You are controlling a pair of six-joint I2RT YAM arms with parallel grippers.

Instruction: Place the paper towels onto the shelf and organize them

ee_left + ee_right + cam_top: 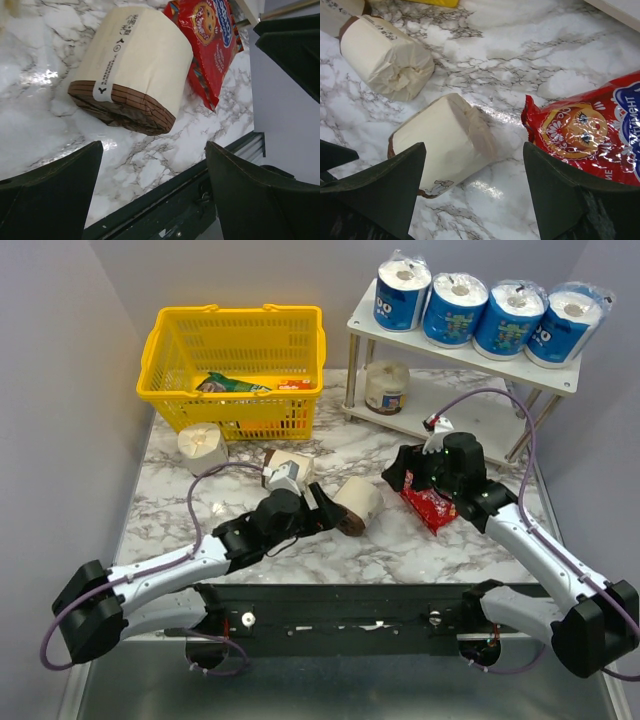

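Over the marble table [400,545], left tool [154,150] and right tool [474,147] gape wide near a cream roll [140,55].

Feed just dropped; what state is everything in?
Four blue-wrapped paper towel rolls: in a row, top tier of white shelf.
Cream brown-banded roll: upright on lower tier.
Three cream rolls: loose on marble table.
Red snack bag: flat on table.
Yellow plastic basket: upright, packets inside.
Left tool: open, empty.
Right tool: open, empty.

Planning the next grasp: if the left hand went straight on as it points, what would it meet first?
Most likely the cream paper towel roll lying on its side, straight ahead of the open left hand.
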